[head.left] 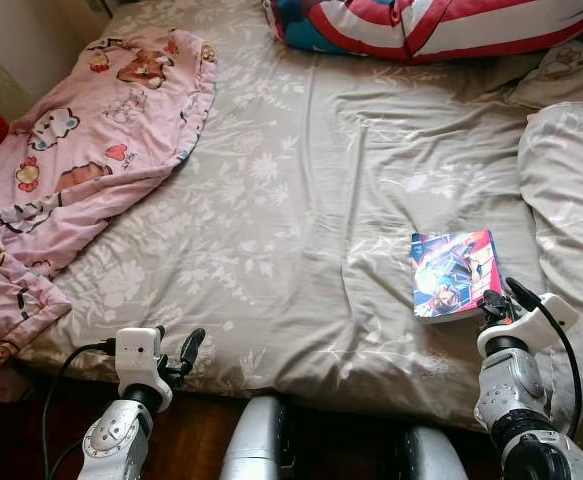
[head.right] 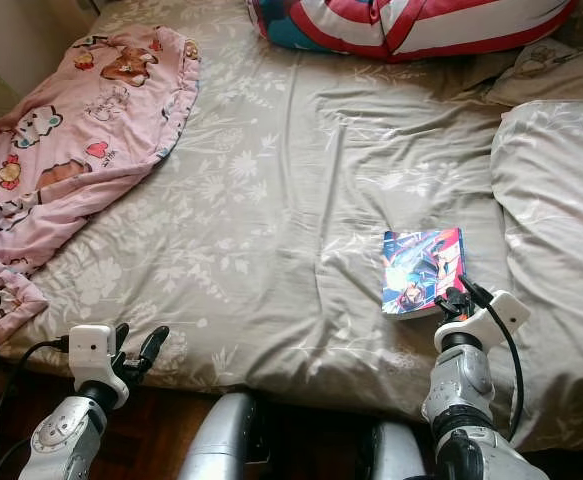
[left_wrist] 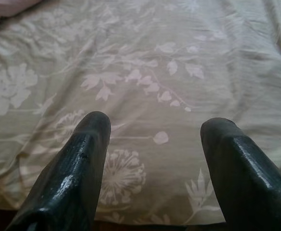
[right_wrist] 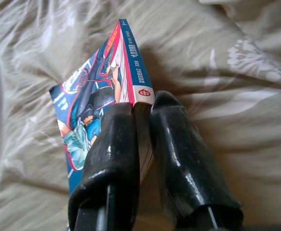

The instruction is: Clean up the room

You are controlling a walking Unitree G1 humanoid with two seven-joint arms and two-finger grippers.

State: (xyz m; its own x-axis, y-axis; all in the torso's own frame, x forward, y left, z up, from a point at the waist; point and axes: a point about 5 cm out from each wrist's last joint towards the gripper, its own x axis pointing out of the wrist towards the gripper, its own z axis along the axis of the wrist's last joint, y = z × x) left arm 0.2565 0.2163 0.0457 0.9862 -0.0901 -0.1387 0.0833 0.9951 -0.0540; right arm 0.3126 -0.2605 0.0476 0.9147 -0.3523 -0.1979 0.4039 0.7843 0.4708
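Note:
A small comic book (head.left: 455, 273) with a blue and red cover lies on the beige floral bedsheet (head.left: 301, 220), toward the right near the front edge. My right gripper (right_wrist: 142, 113) is shut on the book's near corner (right_wrist: 139, 139), one finger on the cover, the other under it. The same gripper (head.left: 493, 303) sits at the book's front edge. My left gripper (head.left: 176, 355) hovers open over the bed's front edge at the left, holding nothing; its fingers (left_wrist: 82, 159) point across bare sheet.
A pink cartoon-print blanket (head.left: 81, 150) is crumpled over the bed's left side and hangs off the edge. A red, white and blue cushion (head.left: 431, 25) lies at the head. Beige pillows (head.left: 571, 190) lie on the right. Dark wooden floor (head.left: 191, 440) shows below the bed.

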